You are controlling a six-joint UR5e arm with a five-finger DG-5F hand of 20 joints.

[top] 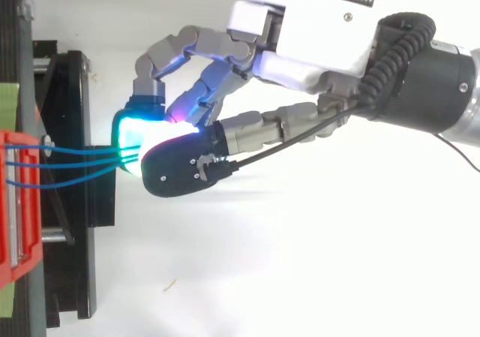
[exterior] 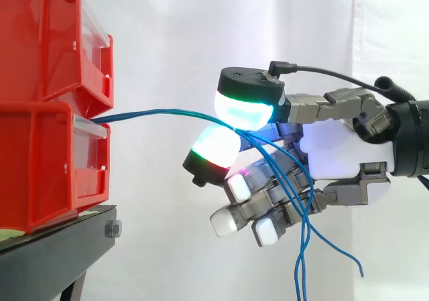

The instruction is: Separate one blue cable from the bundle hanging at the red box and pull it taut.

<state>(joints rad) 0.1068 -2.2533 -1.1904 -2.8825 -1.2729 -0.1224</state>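
- Blue cables (exterior: 161, 112) run out of the red box (exterior: 40, 160) and across to the hand (exterior: 338, 150), loose ends dangling below it
- hand is pinched on them between two glowing pads (exterior: 244, 110), several strands by the look of it, so no single one's separated yet imo
- span bows a bit, so not properly taut
- white curtain (exterior: 167, 33) behind it all

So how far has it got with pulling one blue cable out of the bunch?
Done: the hand pinches the cables between two glowing pads, out from the red box. In hand: the stretch to the box runs nearly level, slightly arched. Left: several strands seem to pass through the pinch, three in the top view, so singling one out and pulling it taut looks undone.
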